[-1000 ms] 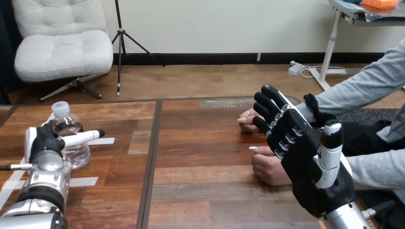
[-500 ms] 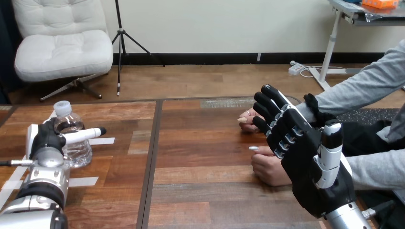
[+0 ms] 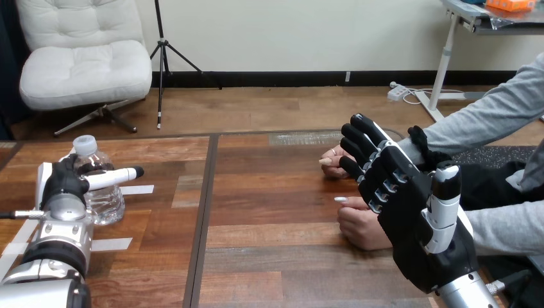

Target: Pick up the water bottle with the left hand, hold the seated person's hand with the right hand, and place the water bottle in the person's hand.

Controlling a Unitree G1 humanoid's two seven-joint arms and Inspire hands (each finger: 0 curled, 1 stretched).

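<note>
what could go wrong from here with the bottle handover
The left hand is against the bottle, but its grip is hidden; a loose hold could let the bottle slip or tip when lifted. The right hand is open, close by the person's nearer hand; closing hard or off target could pinch it.

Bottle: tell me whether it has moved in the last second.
Yes. The bottle, nudged by the left robot hand, has shifted slightly right and up-table, closer to the white tape strip, which stayed put.
</note>
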